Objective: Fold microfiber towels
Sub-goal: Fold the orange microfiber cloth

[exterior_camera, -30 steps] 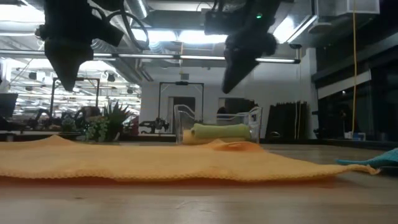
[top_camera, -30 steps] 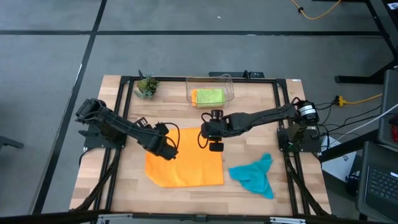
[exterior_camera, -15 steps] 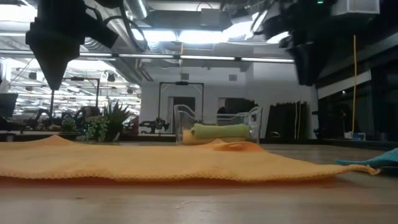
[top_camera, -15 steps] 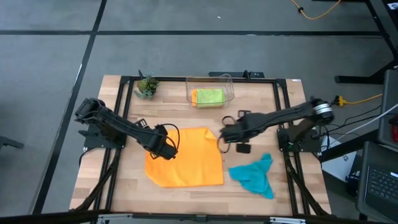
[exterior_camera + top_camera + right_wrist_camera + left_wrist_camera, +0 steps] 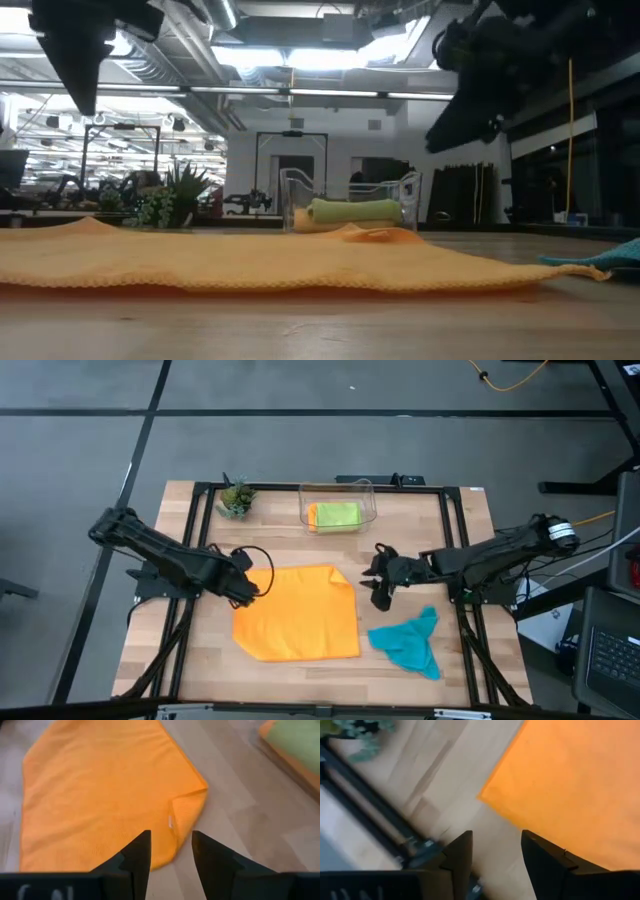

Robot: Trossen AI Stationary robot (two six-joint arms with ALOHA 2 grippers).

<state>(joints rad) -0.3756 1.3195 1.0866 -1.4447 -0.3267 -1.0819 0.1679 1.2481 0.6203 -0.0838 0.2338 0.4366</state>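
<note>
Orange towel (image 5: pixel 298 612) is lying flat mid-table, soft nubby weave, roughly square w/ its far-right corner curling over on itself. Teal towel (image 5: pixel 410 642) is sitting crumpled in a loose heap to its right, near the right front of the wood-slat table (image 5: pixel 400 520). Clear plastic bin (image 5: pixel 338 506) at the far edge is holding a folded lime green towel (image 5: pixel 336 514) on top of an orange one, only a sliver showing. Small potted plant (image 5: pixel 236 498) is standing left of the bin. Left gripper (image 5: pixel 252 584) is hanging just off the orange towel's left edge, fingers apart, nothing btwn them. Right gripper (image 5: pixel 379 594) is hanging just right of the curled corner, fingers also apart and empty.
</note>
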